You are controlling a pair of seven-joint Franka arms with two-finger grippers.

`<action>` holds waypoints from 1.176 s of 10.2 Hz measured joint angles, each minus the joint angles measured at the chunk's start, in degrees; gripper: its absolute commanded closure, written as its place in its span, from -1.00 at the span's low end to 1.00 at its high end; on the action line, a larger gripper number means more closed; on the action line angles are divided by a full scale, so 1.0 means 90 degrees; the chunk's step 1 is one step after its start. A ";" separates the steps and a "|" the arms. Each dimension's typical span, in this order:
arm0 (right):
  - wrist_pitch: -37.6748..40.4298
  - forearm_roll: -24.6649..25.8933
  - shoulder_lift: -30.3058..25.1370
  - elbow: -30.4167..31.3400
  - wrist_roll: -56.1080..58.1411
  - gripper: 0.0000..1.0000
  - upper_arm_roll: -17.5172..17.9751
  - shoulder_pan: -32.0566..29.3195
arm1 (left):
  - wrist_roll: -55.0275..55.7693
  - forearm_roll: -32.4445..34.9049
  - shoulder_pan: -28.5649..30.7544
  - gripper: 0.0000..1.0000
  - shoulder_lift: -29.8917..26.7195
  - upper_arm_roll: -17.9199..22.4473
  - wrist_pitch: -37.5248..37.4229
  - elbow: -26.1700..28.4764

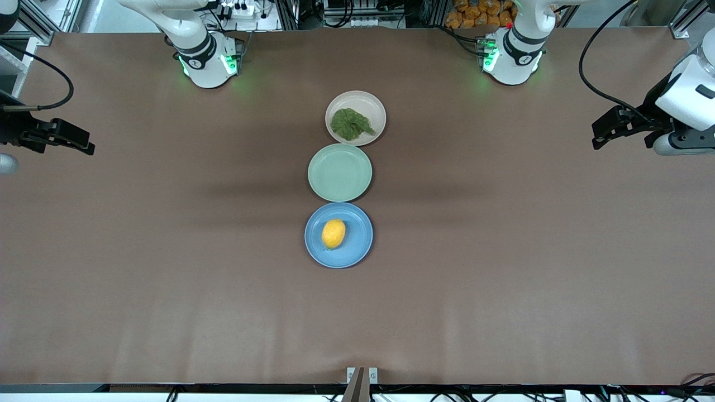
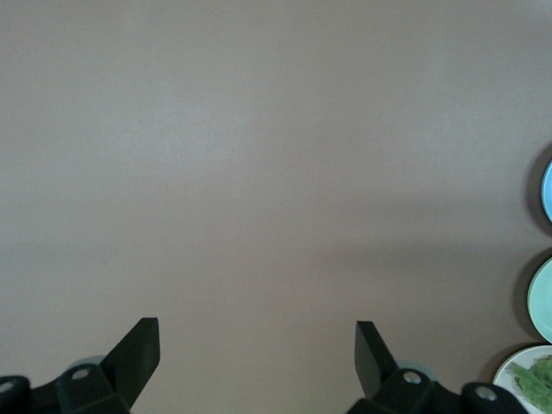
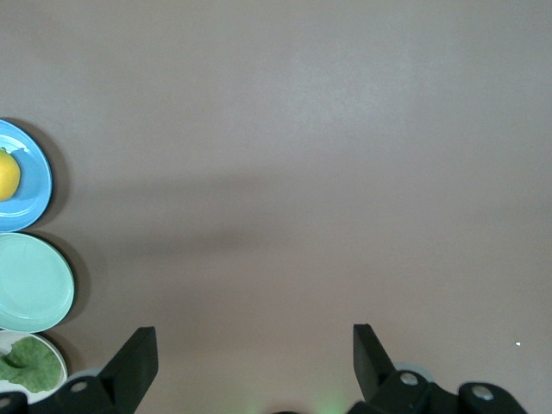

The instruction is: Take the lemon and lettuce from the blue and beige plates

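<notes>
The lemon (image 1: 333, 233) lies on the blue plate (image 1: 357, 248), the plate nearest the front camera. The lettuce (image 1: 351, 124) lies on the beige plate (image 1: 373, 104), the plate nearest the robots' bases. My left gripper (image 1: 600, 135) is open and empty, up over the left arm's end of the table. My right gripper (image 1: 86, 146) is open and empty, up over the right arm's end. In the right wrist view the lemon (image 3: 7, 176), blue plate (image 3: 34, 185) and lettuce (image 3: 26, 360) show at the edge. In the left wrist view the lettuce (image 2: 536, 378) and blue plate (image 2: 548, 191) show at the edge.
A pale mint-green plate (image 1: 339, 172) lies empty between the blue and beige plates; it shows in both wrist views (image 2: 543, 300) (image 3: 34, 283). The three plates stand in a row at the middle of the brown table (image 1: 167, 251).
</notes>
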State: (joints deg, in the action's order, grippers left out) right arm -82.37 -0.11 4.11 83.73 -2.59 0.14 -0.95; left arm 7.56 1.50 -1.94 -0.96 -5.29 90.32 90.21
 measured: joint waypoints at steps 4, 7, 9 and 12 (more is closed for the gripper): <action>0.0004 -0.0010 0.0000 0.0000 -0.0001 -1.00 0.0002 0.0000 | 0.0000 0.0000 -0.0051 -1.00 0.0003 -0.0022 0.0015 0.0000; 0.0008 -0.0034 0.0006 0.0000 0.0000 -1.00 0.0013 0.0004 | -0.0003 -0.0010 -0.0244 -1.00 0.0041 -0.0322 0.0016 0.0006; 0.0002 -0.0062 0.0037 0.0002 -0.0001 -1.00 0.0039 0.0021 | 0.0457 -0.0029 -0.0401 -1.00 0.0098 -0.0887 0.0020 0.0039; -0.0576 -0.0570 0.0408 0.0015 -0.0919 -1.00 0.0148 0.0272 | 0.1778 -0.0049 -0.0973 -1.00 0.0344 -0.1467 0.0338 0.0232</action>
State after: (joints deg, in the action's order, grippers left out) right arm -87.56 -5.23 7.79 83.86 -10.86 1.47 1.50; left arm 23.56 1.07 -10.70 2.13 -18.49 93.36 92.30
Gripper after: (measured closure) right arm 0.000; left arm 0.000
